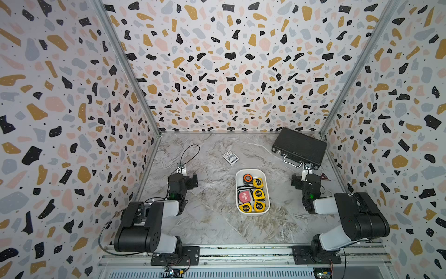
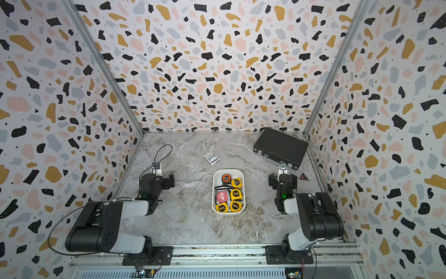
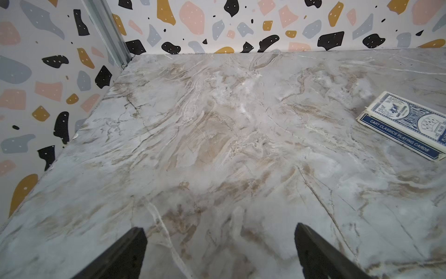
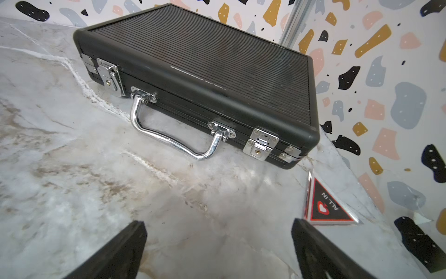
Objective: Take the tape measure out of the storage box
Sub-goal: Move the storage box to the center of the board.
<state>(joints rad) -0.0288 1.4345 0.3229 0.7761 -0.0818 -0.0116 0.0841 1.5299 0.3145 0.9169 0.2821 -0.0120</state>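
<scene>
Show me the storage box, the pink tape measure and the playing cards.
storage box [image 1: 259, 174]: in a top view, bare floor by its far wall.
pink tape measure [image 1: 243, 196]: in a top view, its pink face.
playing cards [image 3: 410, 118]: left wrist view, the printed top face.

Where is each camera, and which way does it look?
Top views: high behind the robot, looking down at the table; left arm, right arm and storage box of tape measures show.
Left wrist: on the left arm, facing the card pack; open jaws show.
Right wrist: on the right arm, facing the black case; open jaws show.
Shared: both top views show the card pack and black case.
</scene>
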